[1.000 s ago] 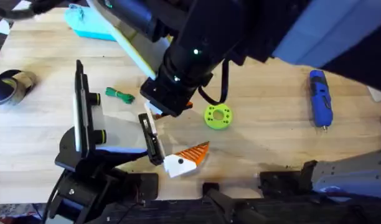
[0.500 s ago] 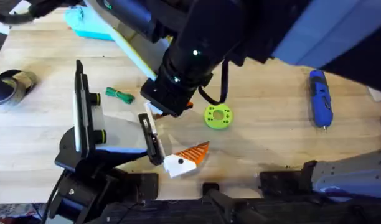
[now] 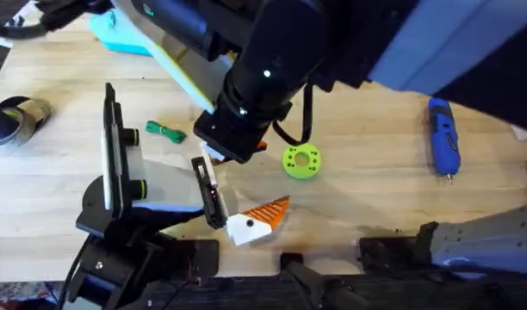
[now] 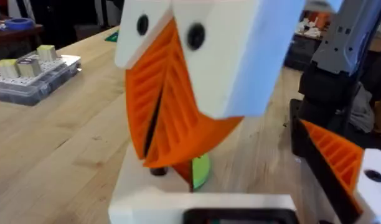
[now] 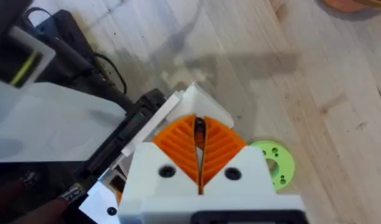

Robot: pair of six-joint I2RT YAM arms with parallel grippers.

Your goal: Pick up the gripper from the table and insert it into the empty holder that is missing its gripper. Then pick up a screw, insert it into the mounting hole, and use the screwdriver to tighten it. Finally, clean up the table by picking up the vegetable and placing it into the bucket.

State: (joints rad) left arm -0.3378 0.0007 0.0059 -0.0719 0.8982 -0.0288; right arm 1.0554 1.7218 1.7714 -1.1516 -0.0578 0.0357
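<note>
My right gripper [image 3: 222, 153] reaches in from the upper right. Its white fingers with orange pads [image 5: 178, 146] are shut on a small dark screw [image 5: 198, 127], just above the white holder plate [image 4: 137, 180]. A white gripper piece with an orange ribbed pad [image 3: 257, 220] sits at the near end of the black holder bar [image 3: 210, 194] at the front of my left gripper [image 3: 213, 196]. The dark-green vegetable [image 3: 164, 131] lies left of the right gripper. The blue screwdriver [image 3: 443, 136] lies at the far right. A sliver of the orange-brown bucket [image 5: 358, 3] shows.
A green disc [image 3: 301, 162] sits just right of the right gripper. A light-blue pouch [image 3: 117, 34] lies at the back left and a tape roll [image 3: 14, 120] at the left edge. A clear parts box [image 4: 28, 74] stands farther off.
</note>
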